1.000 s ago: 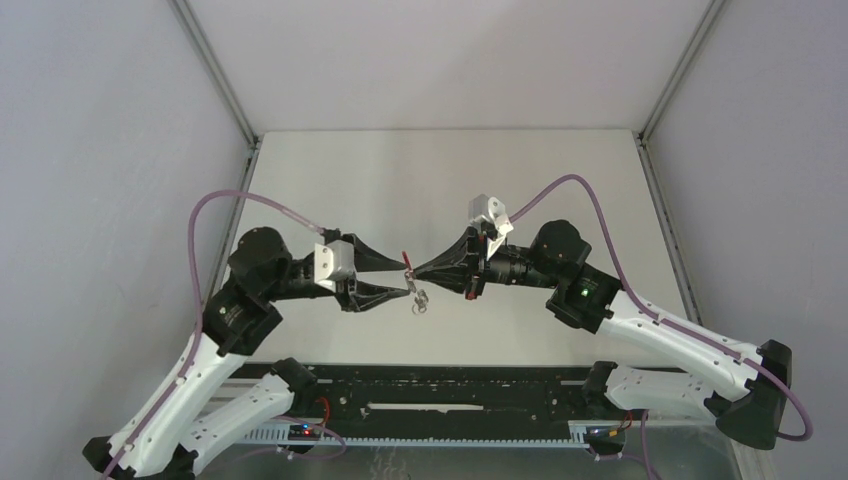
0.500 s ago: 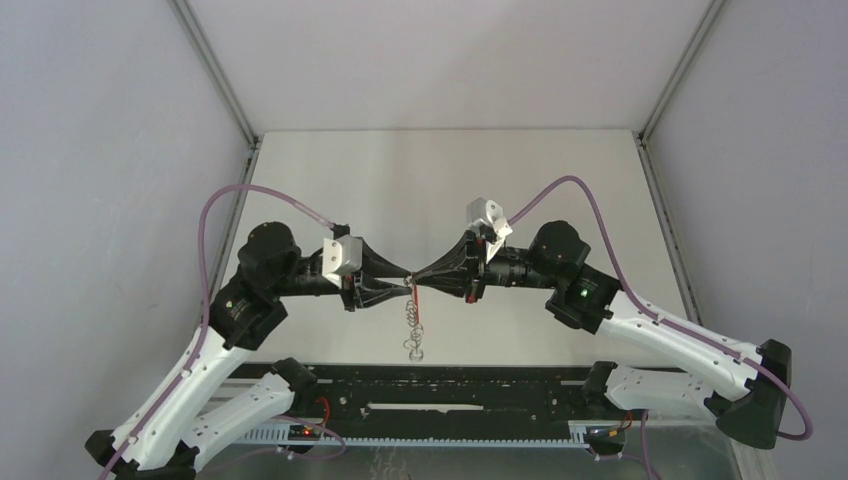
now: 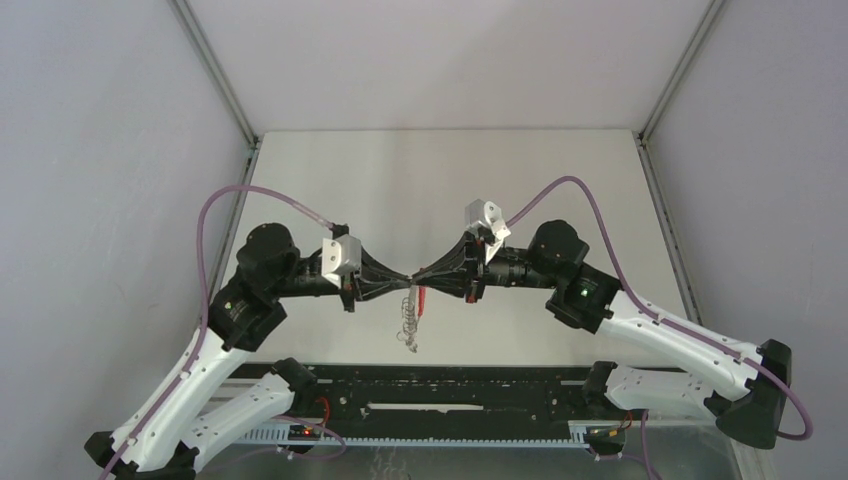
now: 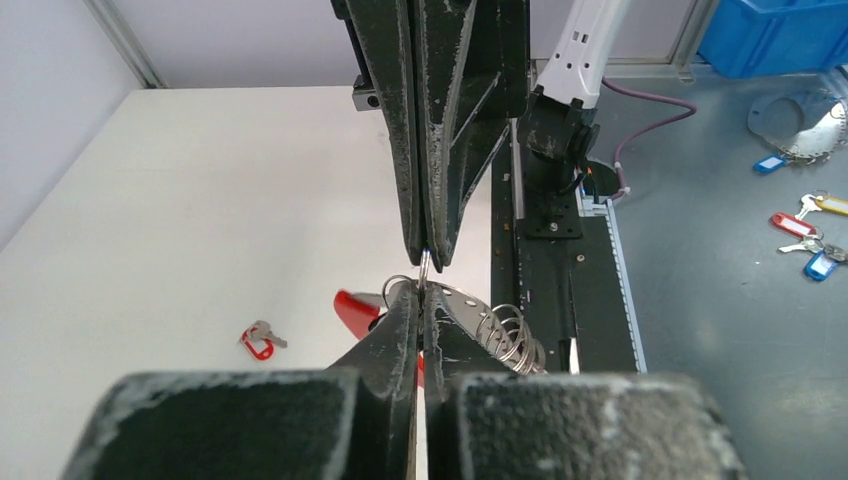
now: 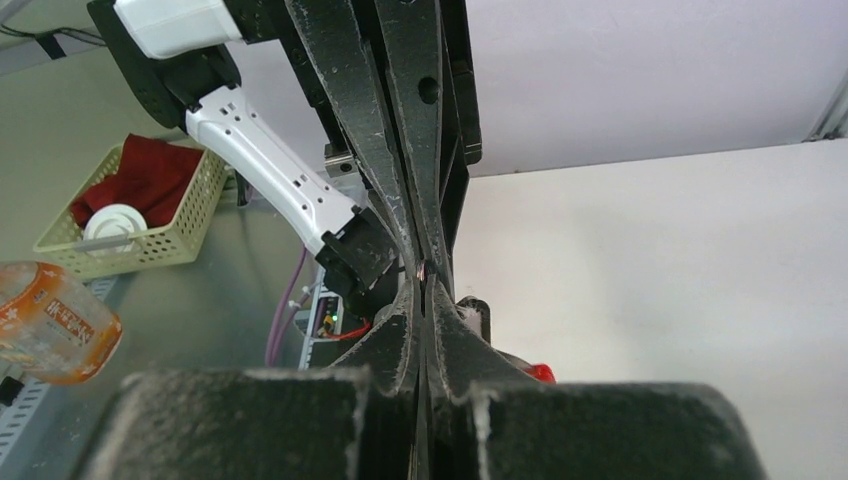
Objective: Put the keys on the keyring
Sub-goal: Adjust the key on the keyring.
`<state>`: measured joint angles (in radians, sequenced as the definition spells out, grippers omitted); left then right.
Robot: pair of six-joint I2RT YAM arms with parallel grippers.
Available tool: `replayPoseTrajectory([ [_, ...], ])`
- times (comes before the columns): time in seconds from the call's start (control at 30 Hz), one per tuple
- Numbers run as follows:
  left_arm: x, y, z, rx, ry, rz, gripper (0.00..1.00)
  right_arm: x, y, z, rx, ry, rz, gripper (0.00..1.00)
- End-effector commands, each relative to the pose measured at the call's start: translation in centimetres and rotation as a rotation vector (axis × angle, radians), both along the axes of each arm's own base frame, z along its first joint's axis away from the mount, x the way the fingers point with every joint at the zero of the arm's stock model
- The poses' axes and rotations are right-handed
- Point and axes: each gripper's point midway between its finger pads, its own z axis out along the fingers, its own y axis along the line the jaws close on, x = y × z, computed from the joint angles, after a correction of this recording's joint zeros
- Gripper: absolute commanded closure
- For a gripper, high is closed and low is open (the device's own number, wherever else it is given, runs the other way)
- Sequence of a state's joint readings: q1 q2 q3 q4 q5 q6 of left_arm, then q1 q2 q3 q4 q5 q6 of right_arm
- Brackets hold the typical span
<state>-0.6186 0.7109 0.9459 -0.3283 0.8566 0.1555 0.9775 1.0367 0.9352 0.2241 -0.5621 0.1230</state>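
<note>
- Near edge: a black slotted metal rail runs across the front, with both white-and-black arm bases bolted along it.
- Purple cables loop up from each arm.
- The arms reach inward and meet nose to nose above the middle of the pale matte table.
- Left gripper: black tapered fingers pressed flat together, no gap visible in the left wrist view. Its tips pinch the near edge of a thin silvery metal keyring.
- Right gripper: jaws likewise fully closed, tips directly opposite the left ones and almost touching them. A sliver of the same keyring runs in between its tips.
- The keyring is held in the air between the two grippers, clear of the table.
- A bright red curved strap hangs off the keyring, just below and beside the fingertips.
- Loose silvery wire rings, strung along a flat metal strip, dangle straight down from the pinch point, beside the red strap. They hang clear of the table.
- Further out on the table, well apart from the grippers: one small silvery key with a red tag, lying flat.
- Far end: bare table surface up to the grey walls.
</note>
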Motion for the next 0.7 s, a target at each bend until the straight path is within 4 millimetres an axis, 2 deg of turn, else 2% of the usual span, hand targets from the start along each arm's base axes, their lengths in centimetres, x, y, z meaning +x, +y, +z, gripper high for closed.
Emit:
replayPoseTrajectory([
  [0.0,0.6,0.3,0.2,0.004,-0.019,0.040,1.00,-0.2,-1.2,2.2,-0.001,-0.050,0.020,0.86],
  [0.07,0.6,0.4,0.1,0.022,-0.024,0.037,1.00,-0.2,-1.9,2.3,-0.039,-0.048,0.051,0.62],
  [0.1,0.5,0.6,-0.1,0.039,-0.023,0.037,1.00,-0.2,-2.2,2.2,-0.067,-0.047,0.064,0.54],
  [0.17,0.5,0.7,-0.3,0.065,-0.031,0.033,1.00,-0.1,-2.7,2.1,-0.126,-0.059,0.068,0.43],
  [0.27,0.7,0.9,-0.3,0.093,-0.035,0.037,1.00,0.2,-3.0,2.0,-0.190,-0.099,0.062,0.34],
  [0.47,1.1,0.9,-0.7,0.139,-0.022,0.042,1.00,1.4,-2.2,0.7,-0.406,-0.163,0.050,0.32],
  [0.67,0.9,0.8,-0.4,0.135,-0.009,0.040,1.00,1.0,-0.8,-0.1,-0.493,-0.197,0.130,0.44],
])
